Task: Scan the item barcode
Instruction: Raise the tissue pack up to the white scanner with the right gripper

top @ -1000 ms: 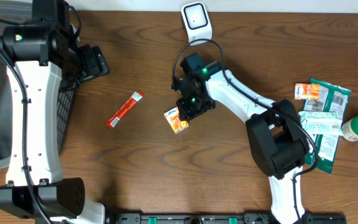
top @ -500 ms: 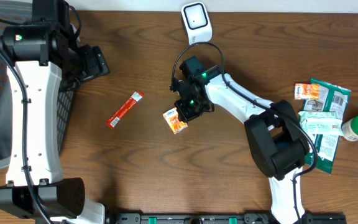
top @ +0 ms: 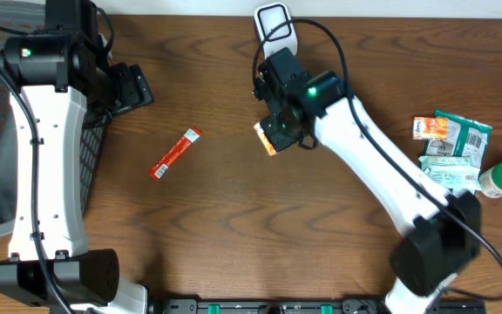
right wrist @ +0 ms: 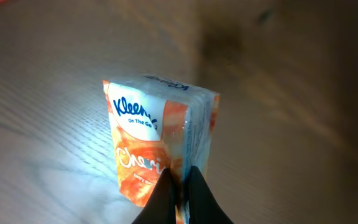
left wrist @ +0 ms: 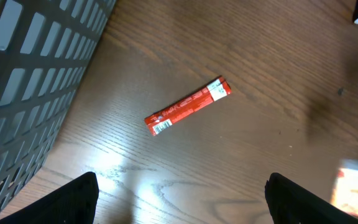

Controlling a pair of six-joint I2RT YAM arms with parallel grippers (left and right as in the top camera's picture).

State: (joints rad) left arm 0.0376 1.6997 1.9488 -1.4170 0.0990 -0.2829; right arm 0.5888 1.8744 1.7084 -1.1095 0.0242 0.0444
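Near scanner [top: 274, 23], tissue pack [right wrist: 157, 143] was pinched by right gripper [right wrist: 180, 186]; left gripper [left wrist: 182, 200] stood open, apart from red sachet [left wrist: 187, 106].

Right fingers [top: 274, 133] pinching orange tissue pack [top: 265, 139], white scanner [top: 274, 24] near, red sachet [top: 175, 153] apart

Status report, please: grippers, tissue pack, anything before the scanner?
Right gripper shut on tissue pack, off the table, near scanner. Left gripper open, empty, apart from red stick packet. No item between pack and scanner.
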